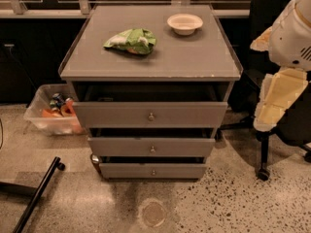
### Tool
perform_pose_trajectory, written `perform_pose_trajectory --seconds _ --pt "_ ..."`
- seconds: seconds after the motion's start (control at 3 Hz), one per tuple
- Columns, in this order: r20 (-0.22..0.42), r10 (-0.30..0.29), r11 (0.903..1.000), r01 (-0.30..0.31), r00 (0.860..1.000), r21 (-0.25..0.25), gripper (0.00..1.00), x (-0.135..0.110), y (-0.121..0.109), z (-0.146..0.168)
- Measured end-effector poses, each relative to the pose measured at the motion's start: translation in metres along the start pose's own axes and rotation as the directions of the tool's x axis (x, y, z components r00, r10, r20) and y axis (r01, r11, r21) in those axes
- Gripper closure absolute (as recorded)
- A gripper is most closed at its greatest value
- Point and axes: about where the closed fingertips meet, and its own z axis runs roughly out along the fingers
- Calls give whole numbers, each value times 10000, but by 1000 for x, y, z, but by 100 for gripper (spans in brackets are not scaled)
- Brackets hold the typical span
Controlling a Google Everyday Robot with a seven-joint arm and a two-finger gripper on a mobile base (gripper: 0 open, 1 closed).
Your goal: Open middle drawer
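Observation:
The grey cabinet (pixel 150 57) has three flat-fronted drawers, each with a small round knob. The middle drawer (pixel 121 147), with its knob (pixel 152 149) at centre, sits between the wider top drawer (pixel 112 114) and the narrower bottom drawer (pixel 126 170). Its front stands slightly forward, with a dark gap above it. The top drawer is pulled out a little further. My gripper (pixel 273 108) is at the end of the white and cream arm at the right edge. It hangs beside the cabinet's right side, apart from all drawers.
A green bag (pixel 131 40) and a white bowl (pixel 184 23) lie on the cabinet top. A clear bin (pixel 51 113) with cans stands on the floor at left. A black office chair (pixel 265 144) is at right. A black bar (pixel 36 195) lies at lower left.

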Motion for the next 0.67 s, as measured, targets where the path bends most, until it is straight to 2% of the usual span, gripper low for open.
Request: perform_pose_trajectory --seconds 0.33,0.67 --pt "343 72 9995 -61 9994 -308 0 -11 15 39" --pt "1136 478 9951 -375 9924 -914 0 -16 48 107"
